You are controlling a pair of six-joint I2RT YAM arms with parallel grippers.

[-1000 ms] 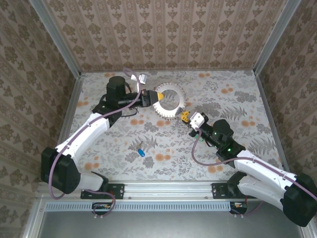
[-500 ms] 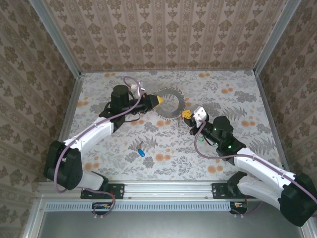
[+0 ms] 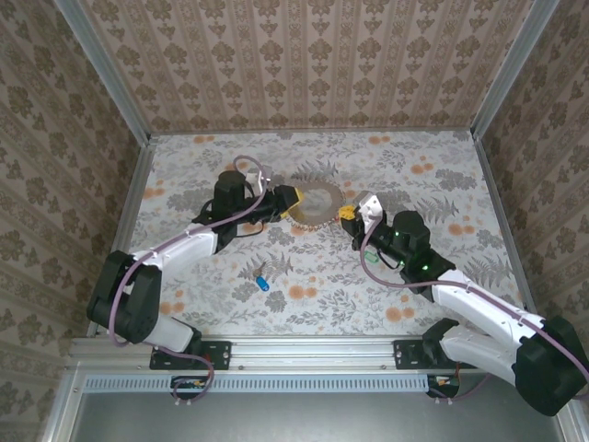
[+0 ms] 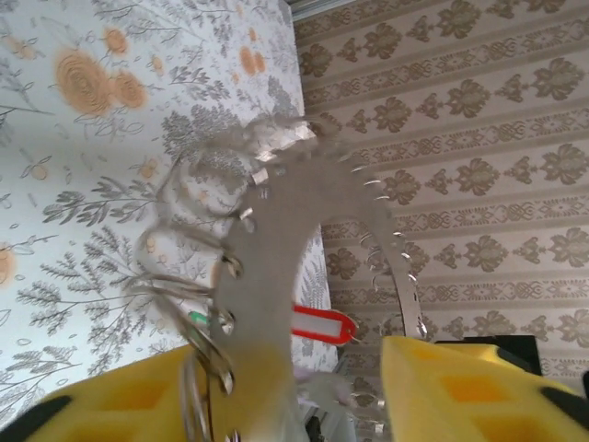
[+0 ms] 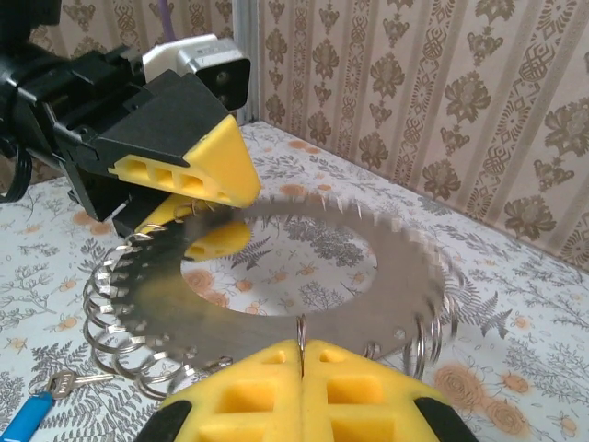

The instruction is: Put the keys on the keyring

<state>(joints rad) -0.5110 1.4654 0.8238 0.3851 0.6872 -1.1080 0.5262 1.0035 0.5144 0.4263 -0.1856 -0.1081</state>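
- Top view: the left end effector [image 3: 293, 198] sat at the left rim of the keyring [image 3: 317, 204], and its gap could not be judged from above. The right end effector [image 3: 348, 213] met the ring's right rim, so the ring hung between the two arms over the middle of the desk [image 3: 442, 184]. A blue key [image 3: 262, 280] lay alone on the desk, nearer the arm bases and well apart from the ring.
- Left wrist view: the left end effector [image 4: 294, 391] stood half-parted. The keyring [image 4: 285, 267], a flat toothed plate, rose between its fingers [image 4: 120, 401], close to one pad with a clear gap to the other. It straddled the ring rather than clamping it. Small wire loops [image 4: 184, 276] hung along the plate's edge. A red key head [image 4: 324, 324] showed beyond the plate and a green bit [image 4: 198, 319] sat by a loop; whether either was threaded on could not be told.
- Right wrist view: the right end effector [image 5: 302, 368] was closed tight, pinching the near rim of the keyring [image 5: 405, 285] where a thin loop ran up between its pads. The left end effector [image 5: 235, 210] had one finger above the far rim and one below. The blue key [image 5: 28, 416] rested on the desk beside the loops, not attached.
- Progress, as a judgement: the ring was held up ready for threading, but at least the blue key was not yet on. How many keys already hung on it stayed unclear, so the task looked partway at best.
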